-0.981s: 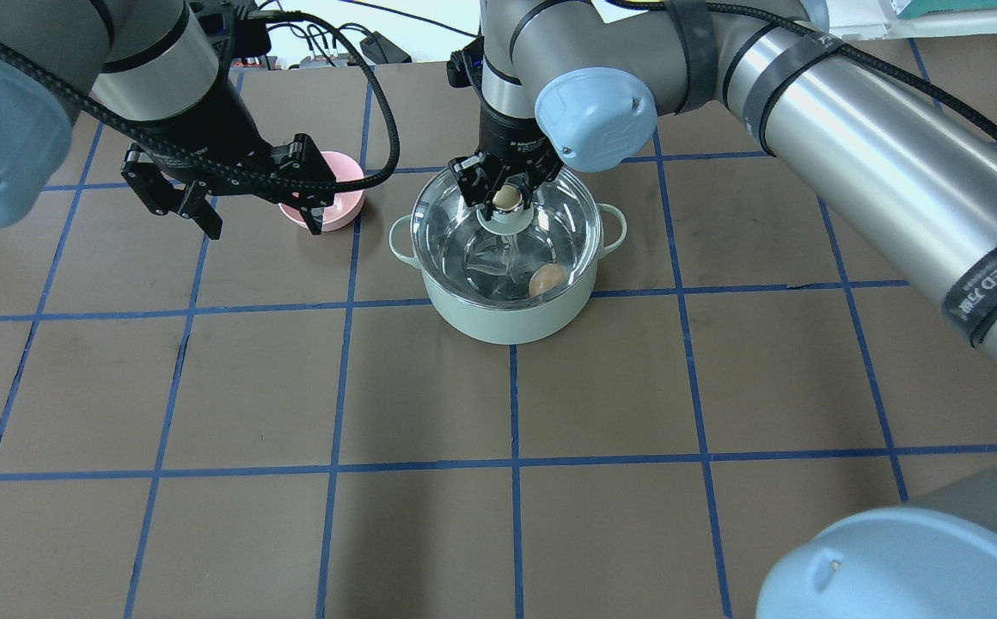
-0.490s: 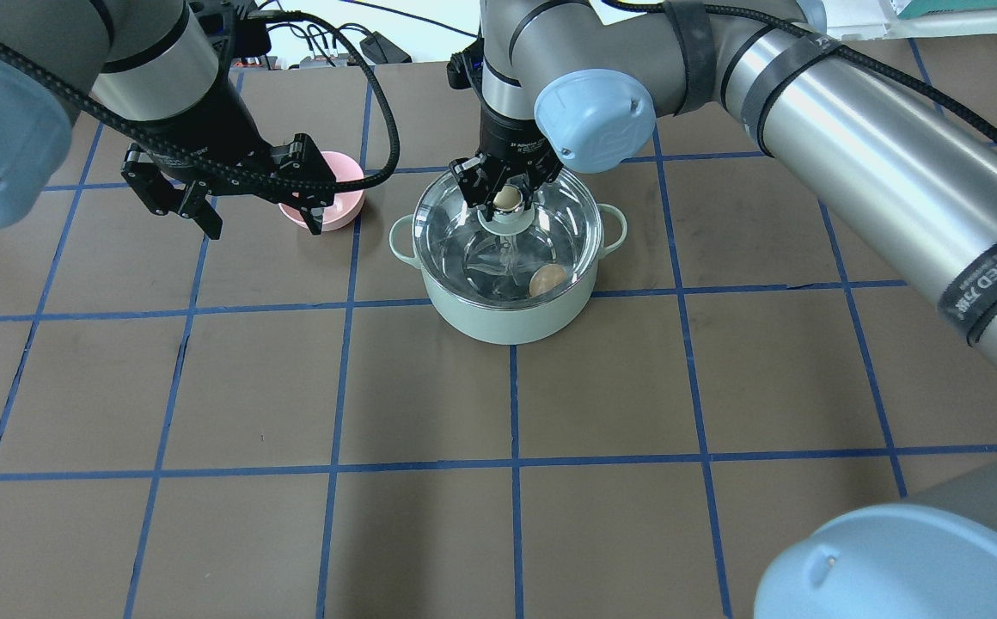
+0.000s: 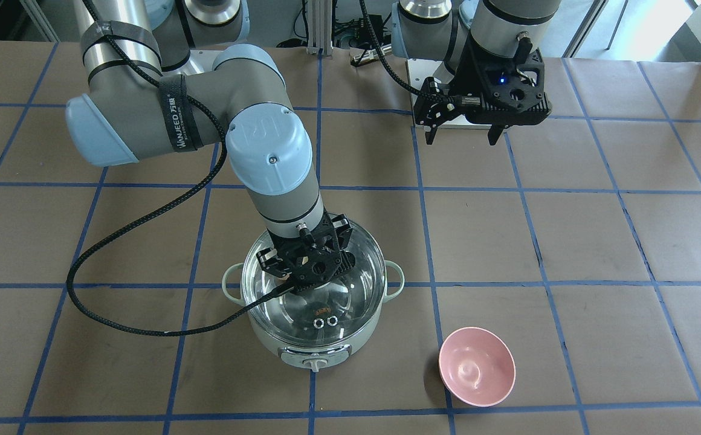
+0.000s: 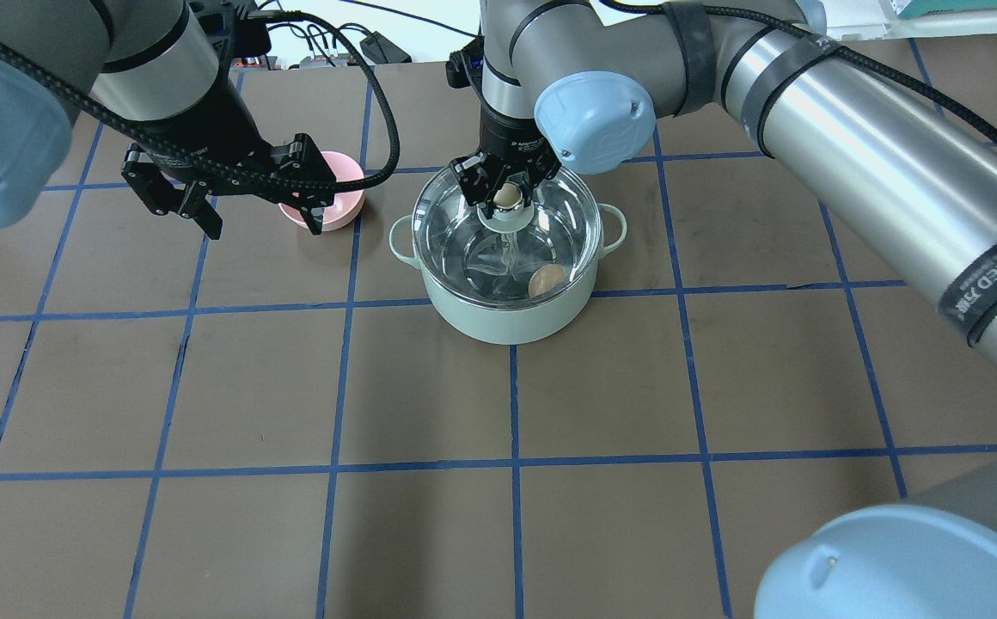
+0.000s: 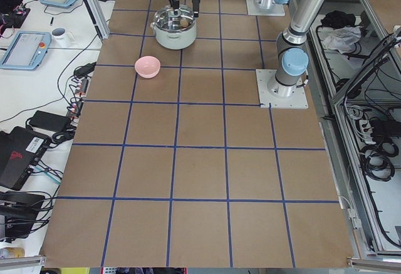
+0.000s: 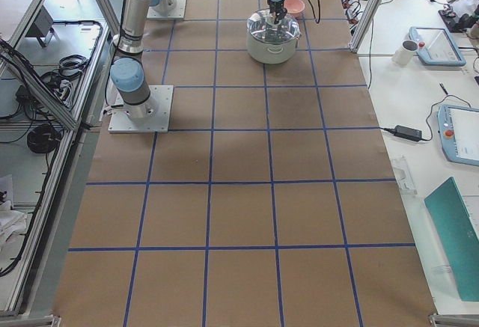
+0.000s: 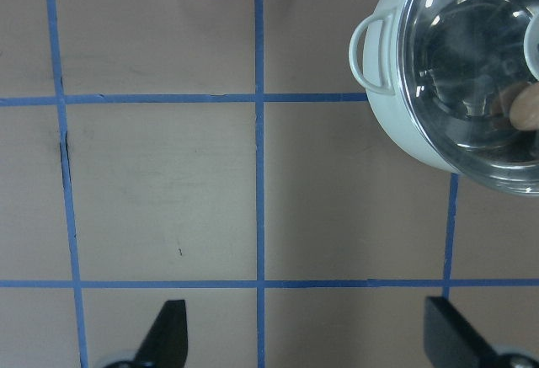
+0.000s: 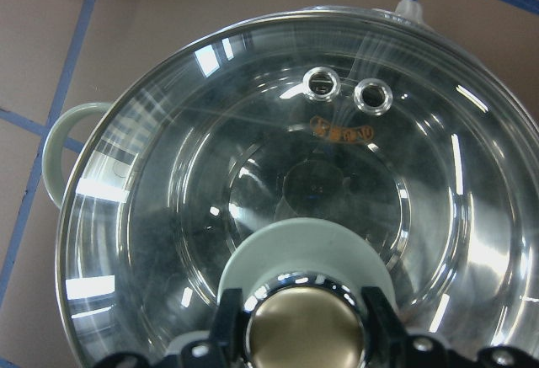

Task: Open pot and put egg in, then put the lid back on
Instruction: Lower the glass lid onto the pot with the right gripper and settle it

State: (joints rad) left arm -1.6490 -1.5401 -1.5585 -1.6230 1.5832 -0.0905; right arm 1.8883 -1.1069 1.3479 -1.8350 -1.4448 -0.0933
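The pot (image 4: 507,322) stands on the brown table (image 4: 430,395) with its control knob facing away from the robot. The glass lid (image 4: 464,241) lies flat on its rim, covering it all round. The egg (image 4: 547,279) lies inside on the steel bottom and shows through the glass, on the side nearer the robot and towards its right. The right gripper (image 4: 509,199) points straight down over the middle of the lid. Its two fingers (image 8: 227,322) are pressed against opposite sides of the tan lid knob (image 8: 307,334), so it is pinching the lid by that knob. In the right wrist view the pale green base sits under the knob, and the two metal vent holes (image 8: 321,84) lie towards the far edge of the glass. The left gripper (image 4: 265,225) hangs in the air above bare table to the left of the pot, with its fingers spread wide and nothing between them. A pink bowl (image 3: 476,365) sits upright on the table near the pot on the robot's left, without touching it, and farther from the robot than the left gripper.
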